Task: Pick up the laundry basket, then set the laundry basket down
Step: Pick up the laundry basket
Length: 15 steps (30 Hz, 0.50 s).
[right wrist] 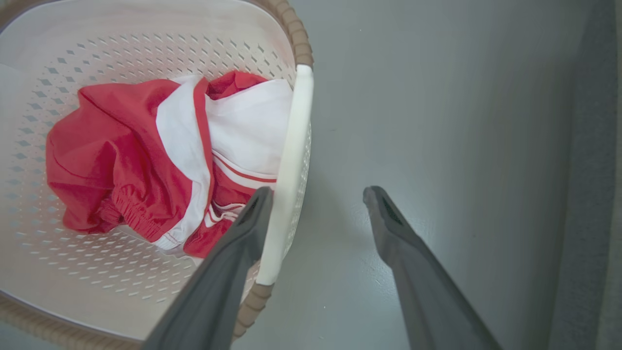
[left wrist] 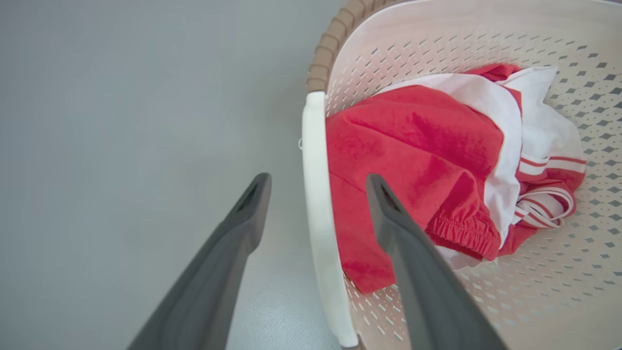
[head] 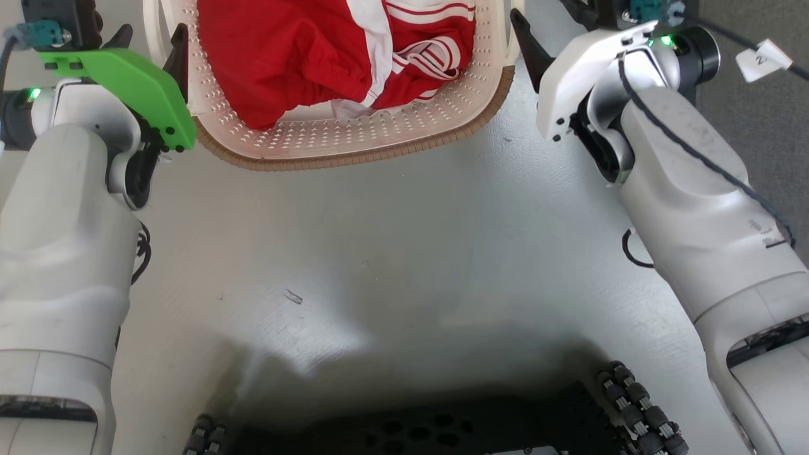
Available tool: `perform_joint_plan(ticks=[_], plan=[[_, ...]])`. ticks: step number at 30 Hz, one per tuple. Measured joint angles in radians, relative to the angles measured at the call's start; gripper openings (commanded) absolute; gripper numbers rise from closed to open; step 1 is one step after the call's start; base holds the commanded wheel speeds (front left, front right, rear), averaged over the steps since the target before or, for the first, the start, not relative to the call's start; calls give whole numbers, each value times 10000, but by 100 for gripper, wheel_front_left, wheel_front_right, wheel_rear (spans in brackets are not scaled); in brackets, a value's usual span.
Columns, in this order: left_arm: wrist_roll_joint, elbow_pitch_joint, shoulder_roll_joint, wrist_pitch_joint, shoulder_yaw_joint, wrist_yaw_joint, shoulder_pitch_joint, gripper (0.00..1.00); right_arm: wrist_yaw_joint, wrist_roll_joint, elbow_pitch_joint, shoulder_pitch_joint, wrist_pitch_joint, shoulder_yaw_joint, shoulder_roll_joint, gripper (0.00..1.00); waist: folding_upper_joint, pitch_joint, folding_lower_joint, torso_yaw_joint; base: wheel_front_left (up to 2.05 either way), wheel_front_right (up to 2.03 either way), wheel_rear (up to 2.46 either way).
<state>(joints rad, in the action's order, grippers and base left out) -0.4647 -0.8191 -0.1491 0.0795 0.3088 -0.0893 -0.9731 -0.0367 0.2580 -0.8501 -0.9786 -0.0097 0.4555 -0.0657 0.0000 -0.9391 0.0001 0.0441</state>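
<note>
The laundry basket (head: 354, 155) is cream-white and perforated with a brown woven rim, and sits at the top middle of the head view. Red-and-white clothes (head: 284, 57) lie inside it. My left gripper (left wrist: 318, 182) is open, its fingers astride the basket's white side handle (left wrist: 311, 136), one outside and one over the clothes (left wrist: 413, 146). My right gripper (right wrist: 318, 194) is open too, astride the other handle (right wrist: 296, 121), whose inner side touches the inside finger. In the head view the left gripper (head: 152, 44) and right gripper (head: 550, 25) flank the basket. Whether the basket rests on the floor I cannot tell.
Smooth grey floor (head: 404, 253) spreads between me and the basket. My black wheeled base (head: 442, 430) fills the bottom edge. A darker grey carpet strip (right wrist: 593, 146) runs along the right side, and a white tag (head: 761, 60) hangs on a cable there.
</note>
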Motion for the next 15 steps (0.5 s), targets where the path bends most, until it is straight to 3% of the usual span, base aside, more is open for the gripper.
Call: perform_joint_plan(ticks=[4,15], plan=[[-29,-424,105,123,67,-77,-322,100,-159,623,-144,-268,194,219,-8,100,0,-60,0,-20,0,0,0],[-44,-1114,378,339,211,-176,-1050,100,-153,1578,-268,-686,474,855,-12,100,0,-407,0,-171,0,0,0]])
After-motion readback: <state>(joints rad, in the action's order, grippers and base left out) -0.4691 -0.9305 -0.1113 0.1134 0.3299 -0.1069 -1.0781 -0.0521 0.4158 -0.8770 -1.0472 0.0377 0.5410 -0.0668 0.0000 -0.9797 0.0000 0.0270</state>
